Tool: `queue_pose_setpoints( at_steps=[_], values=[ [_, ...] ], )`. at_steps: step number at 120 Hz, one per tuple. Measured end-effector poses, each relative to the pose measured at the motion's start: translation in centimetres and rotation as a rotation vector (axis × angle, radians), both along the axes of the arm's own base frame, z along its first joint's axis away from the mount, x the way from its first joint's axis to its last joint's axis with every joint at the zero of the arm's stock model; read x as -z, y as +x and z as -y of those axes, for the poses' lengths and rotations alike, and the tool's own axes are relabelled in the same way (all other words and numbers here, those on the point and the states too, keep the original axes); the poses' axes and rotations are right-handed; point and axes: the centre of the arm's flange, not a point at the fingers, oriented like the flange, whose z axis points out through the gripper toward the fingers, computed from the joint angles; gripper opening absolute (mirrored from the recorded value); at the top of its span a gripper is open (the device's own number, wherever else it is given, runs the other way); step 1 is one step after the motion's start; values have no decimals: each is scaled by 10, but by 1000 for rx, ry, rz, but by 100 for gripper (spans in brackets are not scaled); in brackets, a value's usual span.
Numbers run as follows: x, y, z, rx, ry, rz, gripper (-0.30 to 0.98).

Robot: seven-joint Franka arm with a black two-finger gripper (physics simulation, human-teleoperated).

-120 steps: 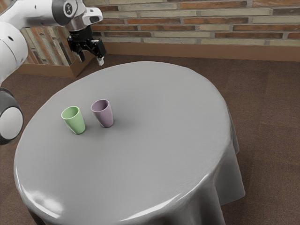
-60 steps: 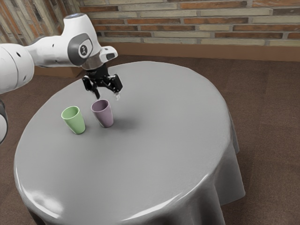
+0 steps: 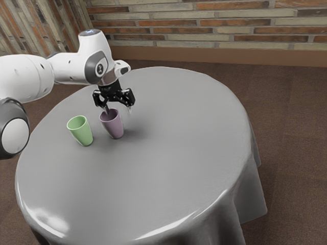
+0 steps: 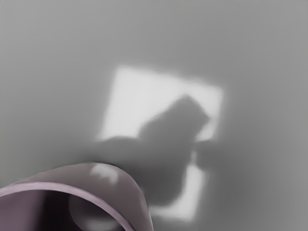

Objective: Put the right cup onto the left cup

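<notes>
One purple cup (image 3: 113,128), mouth up, long axis vertical, gripper (image 3: 118,111) at its rim, jaws apart; green cup (image 3: 83,134) upright

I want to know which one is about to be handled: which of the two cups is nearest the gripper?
The purple cup, on the exterior view's right of the green one; the open gripper is right at its rim.

the exterior view's left edge cut off the arm (image 3: 23,79), its lower edge the bench (image 3: 158,178). the wrist view's edges cropped the purple cup (image 4: 131,195); the shadow (image 4: 166,139) beside it was blurred.
</notes>
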Motion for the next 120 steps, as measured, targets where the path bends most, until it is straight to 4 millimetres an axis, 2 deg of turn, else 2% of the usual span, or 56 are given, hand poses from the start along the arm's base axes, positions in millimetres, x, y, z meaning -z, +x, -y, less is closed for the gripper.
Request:
queue_pose_setpoints(
  at_steps=[15, 33, 64, 77, 93, 120],
  values=[
    [8, 1, -3, -27, 4, 2, 63],
    [17, 2, -3, -51, 6, -5, 53],
    [24, -1, -4, -82, 6, -13, 14],
    [27, -3, -6, -95, 7, -19, 3],
    [26, -3, -9, -108, 8, -17, -4],
    [23, -3, -10, -121, 11, -13, -8]
  ],
)
